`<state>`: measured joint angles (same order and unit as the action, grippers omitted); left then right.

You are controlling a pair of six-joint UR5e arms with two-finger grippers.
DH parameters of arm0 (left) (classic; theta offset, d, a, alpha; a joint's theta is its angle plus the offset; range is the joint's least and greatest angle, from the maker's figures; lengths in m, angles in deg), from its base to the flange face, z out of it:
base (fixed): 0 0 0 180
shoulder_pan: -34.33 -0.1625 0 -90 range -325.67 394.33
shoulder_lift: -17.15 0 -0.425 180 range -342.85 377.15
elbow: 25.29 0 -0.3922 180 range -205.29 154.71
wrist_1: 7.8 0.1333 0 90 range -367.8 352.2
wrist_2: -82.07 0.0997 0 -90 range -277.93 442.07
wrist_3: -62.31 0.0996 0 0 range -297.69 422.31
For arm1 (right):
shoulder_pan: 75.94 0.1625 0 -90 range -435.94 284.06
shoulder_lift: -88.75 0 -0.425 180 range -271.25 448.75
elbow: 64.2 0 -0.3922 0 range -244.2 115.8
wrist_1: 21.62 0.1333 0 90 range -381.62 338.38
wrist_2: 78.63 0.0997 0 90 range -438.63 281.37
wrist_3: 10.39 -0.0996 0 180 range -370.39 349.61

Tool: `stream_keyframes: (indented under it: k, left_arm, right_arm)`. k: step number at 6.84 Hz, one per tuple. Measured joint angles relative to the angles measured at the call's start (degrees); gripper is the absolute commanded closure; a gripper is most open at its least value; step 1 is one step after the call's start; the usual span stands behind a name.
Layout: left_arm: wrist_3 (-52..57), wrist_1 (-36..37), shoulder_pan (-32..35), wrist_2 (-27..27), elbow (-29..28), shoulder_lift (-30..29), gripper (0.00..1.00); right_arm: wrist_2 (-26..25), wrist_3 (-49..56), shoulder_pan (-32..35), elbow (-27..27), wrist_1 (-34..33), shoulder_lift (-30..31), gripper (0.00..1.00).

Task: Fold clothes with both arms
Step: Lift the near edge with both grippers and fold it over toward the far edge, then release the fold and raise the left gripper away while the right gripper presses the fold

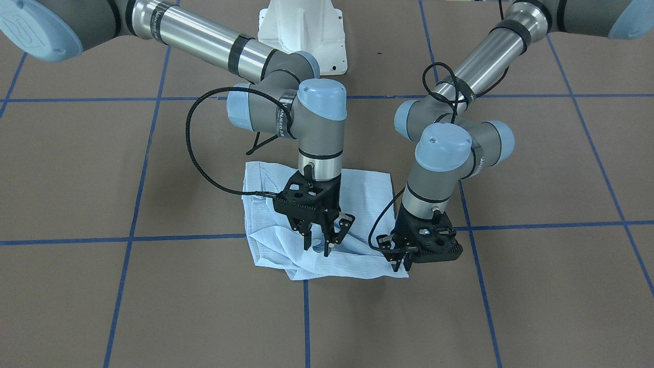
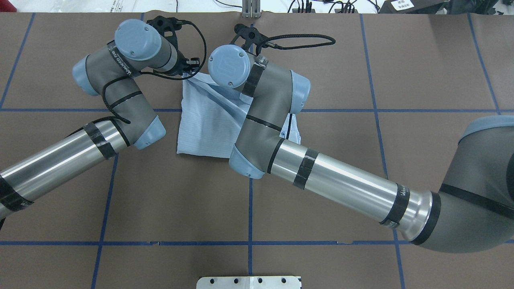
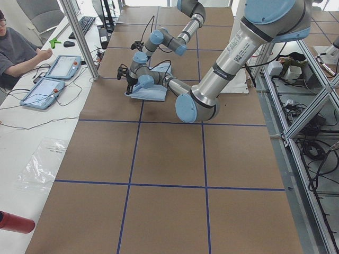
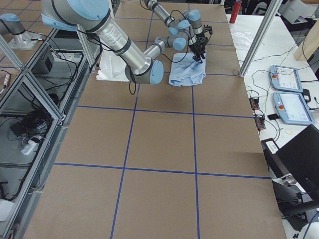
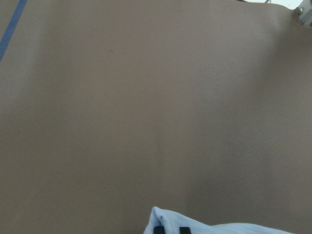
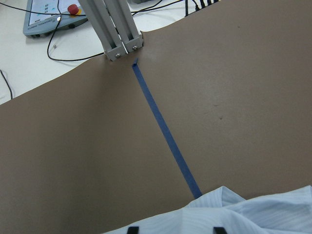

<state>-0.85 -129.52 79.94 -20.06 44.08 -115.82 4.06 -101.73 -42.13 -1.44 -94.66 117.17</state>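
Nearest the front-facing camera lies the shirt, on the brown table in front of the robot's base. It is already gathered into a compact, roughly square packet with no sleeve trailing out. Its near-left edge is rumpled and layered unevenly, so the folding looks well advanced but not finished.

Further right in that view, the right gripper hangs over the middle of the cloth with its fingers apart, holding nothing.

Further right again, the left gripper sits low at the packet's near corner. Its fingers are slightly apart and opening at that corner, which shows between the tips in the left wrist view.

A last fold or a smoothing of the ragged edge probably remains.
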Motion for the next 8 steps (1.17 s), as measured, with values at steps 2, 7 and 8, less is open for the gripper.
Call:
stream_keyframes:
  k: [2, 7, 8]
  left_arm:
    - [6.7, -0.3, 2.7, -5.1, 5.3, 4.6, 0.00]
    - [10.8, -0.2, 5.5, -9.5, 11.6, 9.7, 0.00]
    - [10.8, -0.2, 5.5, -9.5, 11.7, 9.7, 0.00]
  right_arm:
    - [3.8, 4.7, 1.1, 0.2, -0.1, -0.5, 0.00]
    - [5.0, 17.5, -0.1, 8.0, 0.8, 8.2, 0.00]
    - [5.3, 18.7, -0.3, 10.0, 4.1, 11.5, 0.03]
